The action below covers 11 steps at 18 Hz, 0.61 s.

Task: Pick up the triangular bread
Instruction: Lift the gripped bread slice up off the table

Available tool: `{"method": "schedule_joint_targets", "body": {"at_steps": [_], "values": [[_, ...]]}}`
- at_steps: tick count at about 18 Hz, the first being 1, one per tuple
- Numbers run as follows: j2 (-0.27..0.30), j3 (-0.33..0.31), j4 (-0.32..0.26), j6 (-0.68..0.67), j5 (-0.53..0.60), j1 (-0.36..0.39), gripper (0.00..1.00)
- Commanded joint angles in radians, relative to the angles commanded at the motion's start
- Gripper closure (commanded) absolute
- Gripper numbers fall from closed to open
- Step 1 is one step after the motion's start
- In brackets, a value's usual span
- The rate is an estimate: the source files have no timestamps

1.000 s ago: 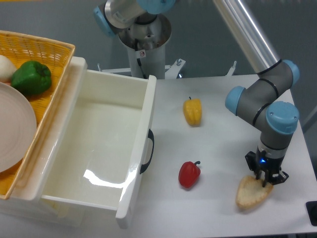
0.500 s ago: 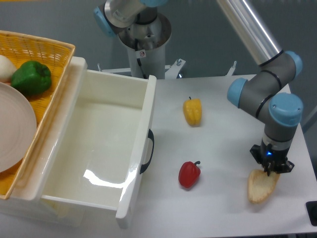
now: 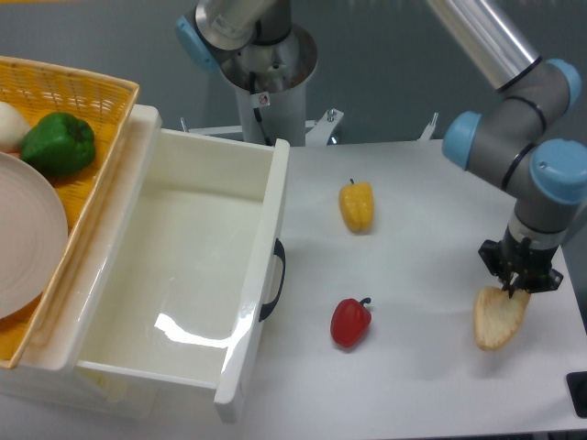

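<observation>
The triangular bread (image 3: 498, 319) is a tan slice hanging tilted from my gripper (image 3: 515, 286) at the right side of the white table (image 3: 413, 220). The gripper is shut on the bread's upper corner and holds it off the tabletop. The fingertips are mostly hidden by the bread and the dark gripper body.
A yellow pepper (image 3: 357, 205) and a red pepper (image 3: 350, 322) lie mid-table. An open white drawer (image 3: 183, 266) with a black handle (image 3: 275, 280) stands at the left. A yellow basket (image 3: 92, 137) holds a green pepper (image 3: 59, 144) and a plate (image 3: 23, 234).
The gripper has risen and moved right with the bread in it. The bread has come off the table and now hangs more upright.
</observation>
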Motion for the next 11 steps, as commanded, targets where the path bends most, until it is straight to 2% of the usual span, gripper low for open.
{"method": "schedule_joint_targets", "body": {"at_steps": [3, 6, 11], "values": [[-0.005, 0.063, -0.080, 0.075, 0.048, 0.008, 1.00], [-0.028, 0.141, -0.161, 0.083, 0.052, 0.009, 1.00], [-0.028, 0.155, -0.177, 0.089, 0.051, 0.009, 1.00]]}}
